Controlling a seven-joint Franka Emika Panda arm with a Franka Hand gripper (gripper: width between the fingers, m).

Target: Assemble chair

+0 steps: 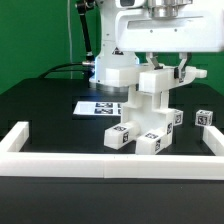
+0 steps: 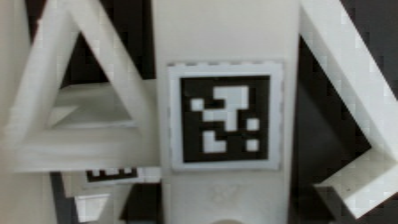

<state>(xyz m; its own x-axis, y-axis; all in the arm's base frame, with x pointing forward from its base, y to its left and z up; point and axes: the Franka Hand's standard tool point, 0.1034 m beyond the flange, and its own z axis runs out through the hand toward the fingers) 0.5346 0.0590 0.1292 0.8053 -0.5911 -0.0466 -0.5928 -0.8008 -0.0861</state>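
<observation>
The exterior view took in the whole chair (image 1: 147, 112), standing near the middle of the black table (image 1: 40, 110), just in front of the marker board (image 1: 95, 106) and behind the front border rail (image 1: 100, 165). A loose tagged block (image 1: 205, 117) lay off to the exterior view's right, while the wrist view gave only a close look at one white bar (image 2: 222, 40) carrying a tag (image 2: 226, 112). The part-built chair stood upright, its long axis roughly vertical, stepping upward towards the exterior view's right. The gripper (image 1: 163, 67) hung over it from above, jaws drawn close together and pinching the chair's topmost block.
</observation>
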